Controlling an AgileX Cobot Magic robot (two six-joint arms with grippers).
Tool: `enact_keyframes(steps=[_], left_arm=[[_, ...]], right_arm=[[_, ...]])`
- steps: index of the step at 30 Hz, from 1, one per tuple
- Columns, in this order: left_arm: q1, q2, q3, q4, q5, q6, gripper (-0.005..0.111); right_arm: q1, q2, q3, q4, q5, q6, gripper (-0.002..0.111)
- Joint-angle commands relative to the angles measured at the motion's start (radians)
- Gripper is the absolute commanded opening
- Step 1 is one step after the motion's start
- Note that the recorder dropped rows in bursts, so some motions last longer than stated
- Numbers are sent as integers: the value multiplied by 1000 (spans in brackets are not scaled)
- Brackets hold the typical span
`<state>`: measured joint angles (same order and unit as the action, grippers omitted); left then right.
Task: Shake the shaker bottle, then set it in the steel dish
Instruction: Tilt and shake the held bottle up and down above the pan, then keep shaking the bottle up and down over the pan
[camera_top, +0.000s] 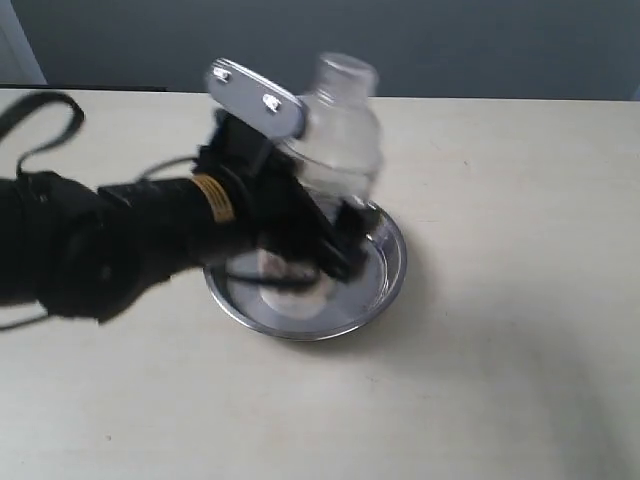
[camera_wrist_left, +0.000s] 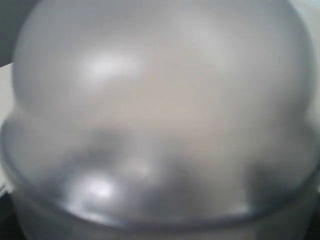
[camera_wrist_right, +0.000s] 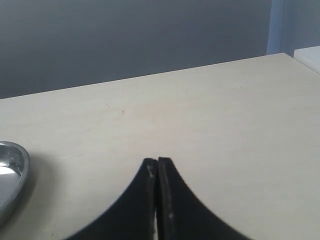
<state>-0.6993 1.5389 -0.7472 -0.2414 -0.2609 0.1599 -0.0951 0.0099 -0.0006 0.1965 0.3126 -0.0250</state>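
- from my exterior feed, the left claw is clamped on the shaker bottle, low on its body. the black arm comes in from the left of that view.
- the bottle stands roughly upright in the grip with its small round cap on top. it is smeared with motion blur, so i can't read its marks or see what is inside.
- the bottle is over the steel dish. its base looks clear of the dish floor, but the claw and the blur hide the gap, so i can't say that for sure.
- the dish sits flat on the pale table, shiny, with the arm's dark reflection across its bottom.
- a bright metal plate on the wrist juts up just beside the bottle's shoulder, and a black cable loops over the table at the far left.
- my left wrist feed is filled almost edge to edge by the bottle's frosted dome, out of focus. i see only bits of the claw's own black fingers there, at the bottom corners.
- on the right wrist feed, the right claw has its two black fingers pressed together with nothing between them, above bare table.
- that same feed catches only a sliver of the dish rim at one edge, well apart from the right claw. a grey wall stands beyond the table.
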Motion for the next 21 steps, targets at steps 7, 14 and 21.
enact_keyframes(steps=[7,14,21], left_arm=[[-36,-155,-210,130,-74,28,0],[22,-26,-84,-9,-123,-36,0],[79,19,-86,-17,70,-68,0]], right_arm=[[-2,-5,1,2,-8,-1,-1],[-2,-5,1,2,-8,-1,-1],[-2,-5,1,4,-8,-1,-1]])
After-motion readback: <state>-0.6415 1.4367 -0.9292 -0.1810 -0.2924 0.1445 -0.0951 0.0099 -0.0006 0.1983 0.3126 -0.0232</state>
